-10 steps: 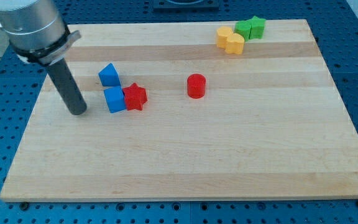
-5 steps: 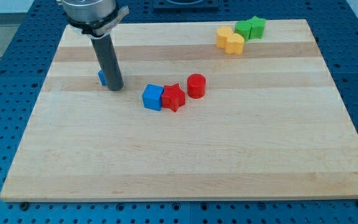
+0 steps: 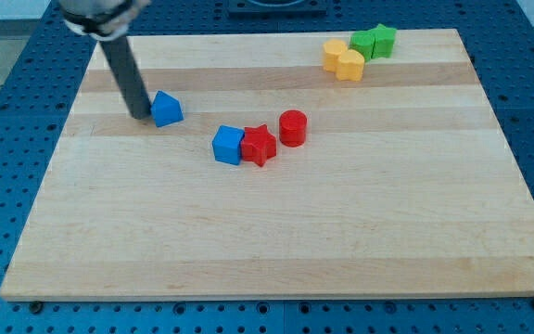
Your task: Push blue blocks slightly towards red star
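Resting on the wooden tabletop (image 3: 276, 241) at the view's left, my tip (image 3: 141, 115) sits just beside the blue pentagon-like block (image 3: 166, 109), on its left and about touching it. A blue cube (image 3: 228, 145) lies lower and to the right, pressed against the red star (image 3: 259, 145). Just right of the star and a little higher stands a red cylinder (image 3: 292, 127), close but apart. Near the view's top right, two yellow blocks (image 3: 343, 59) and two green blocks (image 3: 374, 41) cluster together. I carry no fingers, only a straight dark rod.
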You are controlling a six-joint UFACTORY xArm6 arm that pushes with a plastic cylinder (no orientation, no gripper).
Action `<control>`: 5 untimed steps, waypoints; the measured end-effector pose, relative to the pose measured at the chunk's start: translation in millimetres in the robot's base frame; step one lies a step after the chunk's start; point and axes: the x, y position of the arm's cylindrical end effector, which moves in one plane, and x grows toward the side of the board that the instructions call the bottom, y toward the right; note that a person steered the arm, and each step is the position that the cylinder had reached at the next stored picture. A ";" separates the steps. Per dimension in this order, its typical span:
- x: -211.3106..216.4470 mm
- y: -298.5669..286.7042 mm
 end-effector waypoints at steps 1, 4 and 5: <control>-12.2 29.5; 19.2 97.8; 22.6 123.6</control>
